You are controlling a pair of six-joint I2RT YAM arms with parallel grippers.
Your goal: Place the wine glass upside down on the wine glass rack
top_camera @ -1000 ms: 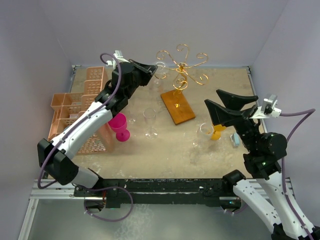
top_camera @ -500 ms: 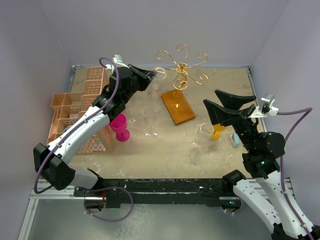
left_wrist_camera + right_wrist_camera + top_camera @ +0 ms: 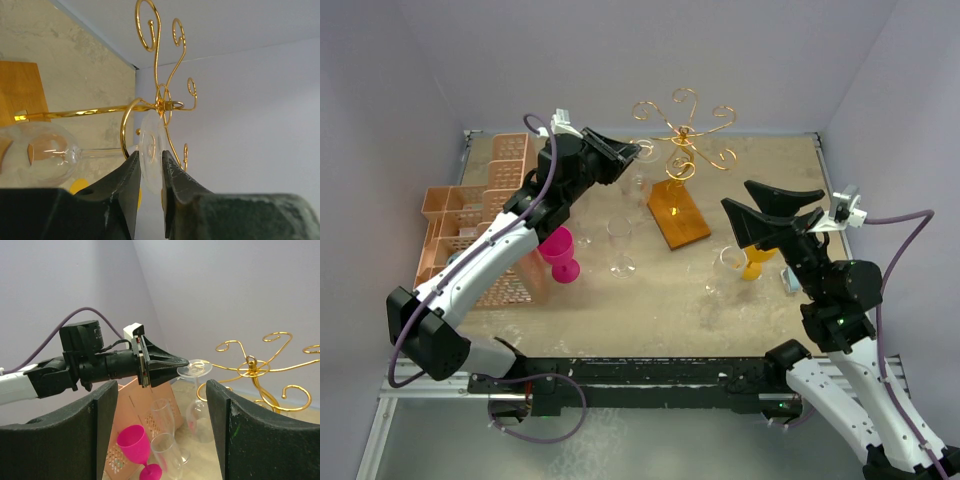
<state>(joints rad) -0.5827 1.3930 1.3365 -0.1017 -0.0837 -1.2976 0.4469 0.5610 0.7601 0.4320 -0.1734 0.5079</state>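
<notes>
Toward twelve o'clock on the tabletop (image 3: 620,300), the wine glass rack (image 3: 682,130) stands on its orange-brown wooden base, its gold scroll arms spread above a thin post. The wine glass (image 3: 195,369) hangs upside down on the rack's nine o'clock side, with its foot uppermost and its bowl below. In the left wrist view a gold curl bends around the stem just under the foot, so the glass seems to be borne by that arm, though the contact is hard to see through clear glass.

The left tool (image 3: 635,148) reaches in from nine o'clock, level with the foot. Its fingers (image 3: 131,170) stand narrowly either side of the foot's rim. They are opening to let it go.

The right tool (image 3: 734,194) hovers at about four o'clock from the rack, well apart from it, with its jaws spread wide and nothing between them.

A pink goblet (image 3: 560,255) and a clear flute (image 3: 620,242) stand at seven o'clock from the rack, beside an orange lattice crate (image 3: 470,220).
</notes>
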